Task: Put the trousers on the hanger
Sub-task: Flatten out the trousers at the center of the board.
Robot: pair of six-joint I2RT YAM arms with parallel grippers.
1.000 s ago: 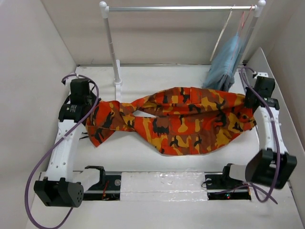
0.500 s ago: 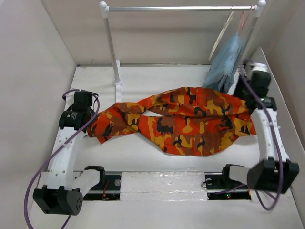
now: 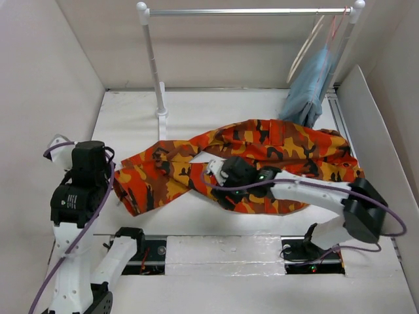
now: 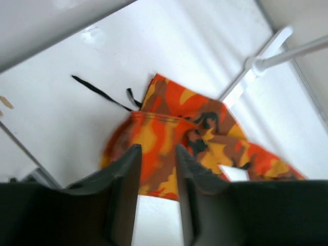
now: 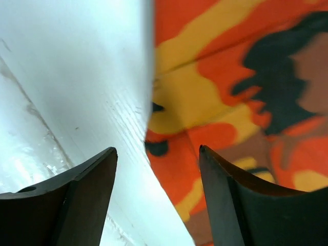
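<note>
The trousers point(image 3: 262, 160) lay spread out flat across the middle of the table point(image 3: 131, 111), with no tool holding them. The hanger point(image 3: 302, 53) hung on the rail point(image 3: 249, 11) at the far right, just beside a light blue garment point(image 3: 306, 88) and apart from the trousers.

The left tool point(image 4: 158, 151) hovered high above the trousers' left end, its fingers a little apart and empty. The right tool point(image 5: 158, 148) was low over the near edge of the cloth, wide open and gripping nothing.

This looked like a fresh grab to arrange the trousers before hanging. The next move probably called for the right tool to drop and pinch that cloth edge cleanly, without catching only a thin fold.
</note>
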